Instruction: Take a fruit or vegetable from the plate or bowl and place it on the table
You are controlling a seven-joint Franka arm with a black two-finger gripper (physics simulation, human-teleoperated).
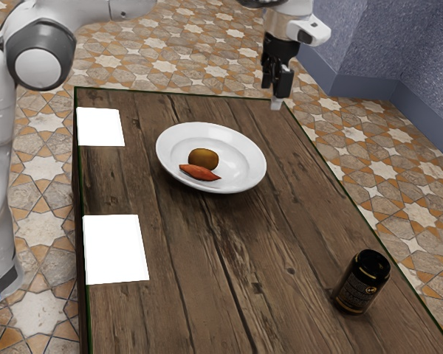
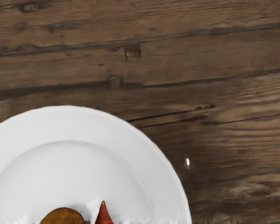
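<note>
1. Off the plate (image 1: 167,151) toward the exterior view's right, nearest the camera: dark jar (image 1: 360,284), upright, well apart. Probably clutter for this task; its spot leaves table (image 1: 236,243) bare between it and the plate, a likely set-down area.

2. On the camera side of the plate, toward the exterior view's left: white sheet (image 1: 116,249), flat near the table's edge. Purpose unclear.

3. In the plate, camera side: reddish tapered vegetable (image 1: 199,172), perhaps a sweet potato, on its side. Just beyond it, brown round fruit (image 1: 203,157), kiwi-like. These 2 are the task's candidates, both in the plate; whether they touch, cannot tell. The raised rim likely keeps the round fruit from rolling out.

4. Beyond the plate, toward the exterior view's left: 2nd white sheet (image 1: 100,127), also flat.

5. Beyond the plate, toward the exterior view's right: gripper (image 1: 277,96), raised, pointing down. Cannot tell how far open it is, but it has hold of nothing. Height presumably gives clearance over the rim. Pick seems ahead: move over the plate, choose 1 item, descend between rim and neighbour. Risk: nudging the other.
</note>
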